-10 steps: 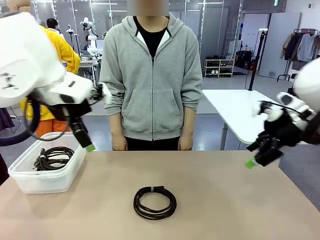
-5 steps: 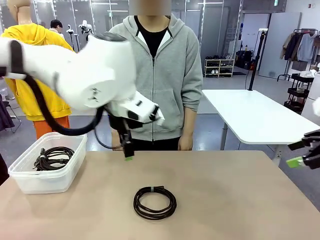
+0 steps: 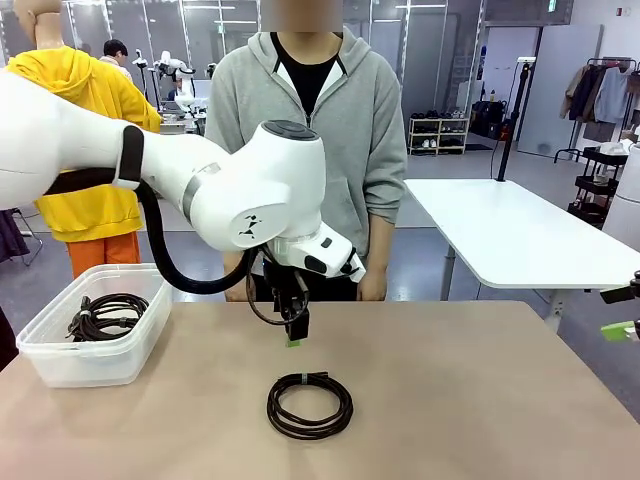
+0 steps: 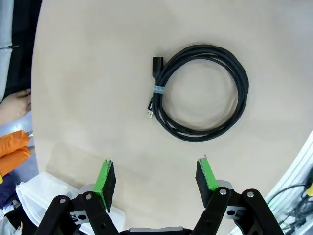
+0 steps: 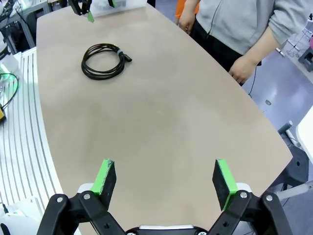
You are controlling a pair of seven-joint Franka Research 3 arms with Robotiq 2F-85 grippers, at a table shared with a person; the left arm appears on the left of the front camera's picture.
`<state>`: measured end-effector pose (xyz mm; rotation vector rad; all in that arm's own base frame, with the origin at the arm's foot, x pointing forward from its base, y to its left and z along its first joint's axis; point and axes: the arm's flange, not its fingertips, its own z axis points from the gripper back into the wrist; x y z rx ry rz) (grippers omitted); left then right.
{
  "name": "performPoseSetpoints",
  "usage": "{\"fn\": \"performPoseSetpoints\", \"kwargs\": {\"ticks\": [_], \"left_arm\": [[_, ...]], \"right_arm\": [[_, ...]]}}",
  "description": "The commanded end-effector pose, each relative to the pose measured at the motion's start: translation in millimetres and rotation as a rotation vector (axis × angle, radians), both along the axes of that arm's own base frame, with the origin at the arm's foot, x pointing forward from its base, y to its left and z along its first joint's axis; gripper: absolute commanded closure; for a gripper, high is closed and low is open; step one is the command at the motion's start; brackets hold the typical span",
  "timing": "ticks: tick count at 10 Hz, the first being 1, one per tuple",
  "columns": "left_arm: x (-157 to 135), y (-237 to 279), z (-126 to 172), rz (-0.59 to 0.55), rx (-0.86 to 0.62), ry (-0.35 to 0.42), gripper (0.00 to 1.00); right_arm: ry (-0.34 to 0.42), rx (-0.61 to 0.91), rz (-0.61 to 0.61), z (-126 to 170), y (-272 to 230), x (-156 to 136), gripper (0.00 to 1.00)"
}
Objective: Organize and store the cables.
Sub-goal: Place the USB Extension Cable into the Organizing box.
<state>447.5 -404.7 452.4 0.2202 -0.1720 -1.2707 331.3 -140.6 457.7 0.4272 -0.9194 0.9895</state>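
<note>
One black coiled cable (image 3: 275, 408) lies flat near the table's front middle, tied with a small band. My left gripper (image 3: 293, 328) points down just behind and above it, open and holding nothing. In the left wrist view the coil (image 4: 243, 93) lies ahead of the open left gripper (image 4: 156, 177), whose green pads are well apart. More coiled cables (image 3: 105, 313) rest in the clear plastic bin (image 3: 60, 365) at the left. My right gripper (image 3: 625, 312) is at the table's right edge. The right wrist view shows it (image 5: 164, 181) open, far from the coil (image 5: 85, 64).
A person in a grey hoodie (image 3: 305, 150) stands at the far side, hands (image 5: 239, 73) hanging by the table edge. My left arm's thick black hose (image 3: 170, 270) loops under the arm. Bare tabletop (image 3: 470, 400) surrounds the coil. A white table (image 3: 500, 230) stands behind at the right.
My left arm swung from over the bin to the table's middle and lowered its gripper towards the coil. My right gripper pulled back to the right edge.
</note>
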Motion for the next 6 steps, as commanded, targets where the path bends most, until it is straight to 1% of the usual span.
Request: {"fn": "performPoseSetpoints", "kwargs": {"ticks": [1,4,5,6], "left_arm": [[-1,3,6,0.003,-0.009,-0.016,0.16],[-1,3,6,0.003,-0.009,-0.016,0.16],[1,0,2,0.002,-0.003,-0.003,0.16],[0,-1,-17,-0.049,-0.002,0.021,0.16]], "right_arm": [[0.024,0.002,-0.006,4,5,2,0.00],[0.024,0.002,-0.006,4,5,2,0.00],[0.024,0.002,-0.006,4,5,2,0.00],[0.024,0.002,-0.006,4,5,2,0.00]]}}
